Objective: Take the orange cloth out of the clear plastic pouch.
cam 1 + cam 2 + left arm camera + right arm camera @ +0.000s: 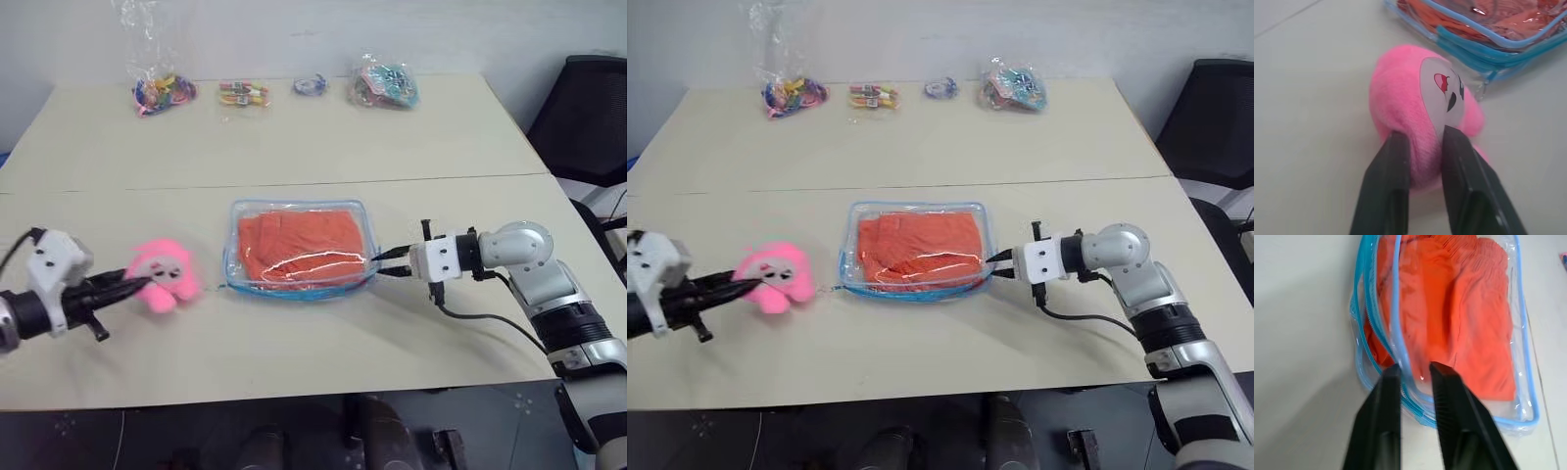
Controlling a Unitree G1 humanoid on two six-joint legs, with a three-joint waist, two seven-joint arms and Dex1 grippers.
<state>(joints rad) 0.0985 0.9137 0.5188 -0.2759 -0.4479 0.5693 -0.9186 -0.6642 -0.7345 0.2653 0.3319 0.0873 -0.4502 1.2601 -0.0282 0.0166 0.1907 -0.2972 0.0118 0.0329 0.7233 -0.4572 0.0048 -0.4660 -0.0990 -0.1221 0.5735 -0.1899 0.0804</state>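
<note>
Wrinkly orange cloth (299,243) inside clear plastic pouch (233,266)

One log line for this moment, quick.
left gripper: astride pink plush toy | right gripper: at clear plastic pouch edge | orange cloth: inside pouch

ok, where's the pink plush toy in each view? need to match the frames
Left eye: pink plush toy, left of the clear plastic pouch.
Right eye: toy, again left of the pouch.
Left wrist: toy centre, between the black fingers.
Right wrist: toy not in view.
Shared landmark: the pouch's blue trim.
</note>
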